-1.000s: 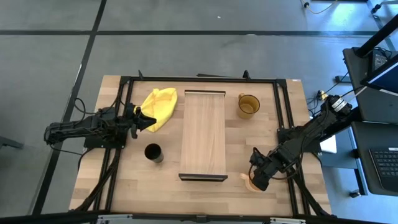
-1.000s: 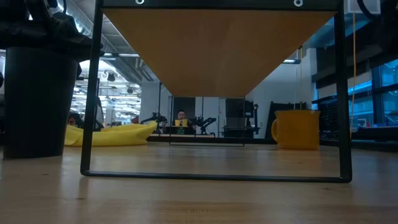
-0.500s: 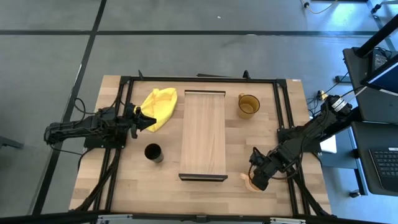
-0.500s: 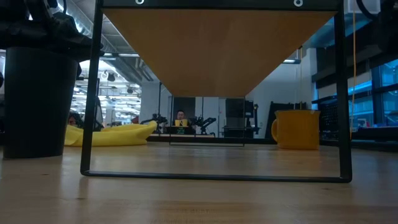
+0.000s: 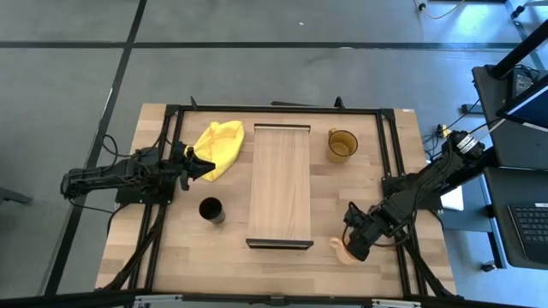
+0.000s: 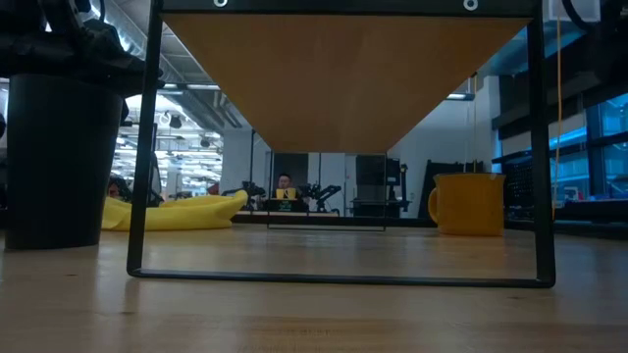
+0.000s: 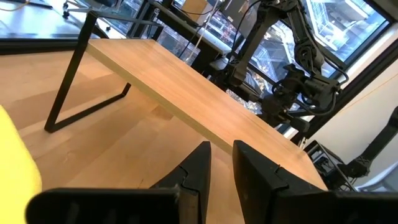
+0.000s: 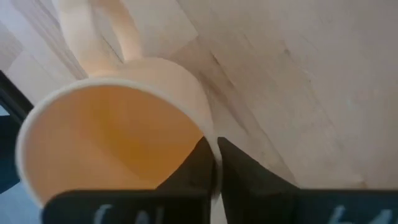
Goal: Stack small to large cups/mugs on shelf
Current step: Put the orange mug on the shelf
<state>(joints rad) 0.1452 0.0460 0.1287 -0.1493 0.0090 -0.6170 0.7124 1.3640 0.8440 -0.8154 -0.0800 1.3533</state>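
The pale peach mug [image 5: 342,251] is at the table's near right, past the shelf's near end. It fills the right wrist view [image 8: 118,130], handle [image 8: 118,31] away from the fingers. My right gripper [image 5: 353,245] is shut on it. The amber mug [image 5: 341,145] stands on its base right of the long wooden shelf [image 5: 279,186]. The black cup [image 5: 211,210] stands left of the shelf. My left gripper [image 5: 206,165] rests slightly open and empty beside the yellow cloth [image 5: 218,147]. My right gripper pinches the peach mug's wall at the rim [image 8: 208,134], about a quarter turn round from the handle. One finger [image 8: 193,165] is inside the mug and one is outside. The fingers come slanting down from the table's right. Whether the base is on the table is hidden.
The shelf stands on dark end brackets [image 6: 147,147], its board raised above the table [image 6: 314,314]. A dark frame [image 5: 274,109] runs around the work area. There is bare wood between the shelf and the amber mug, and near the black cup.
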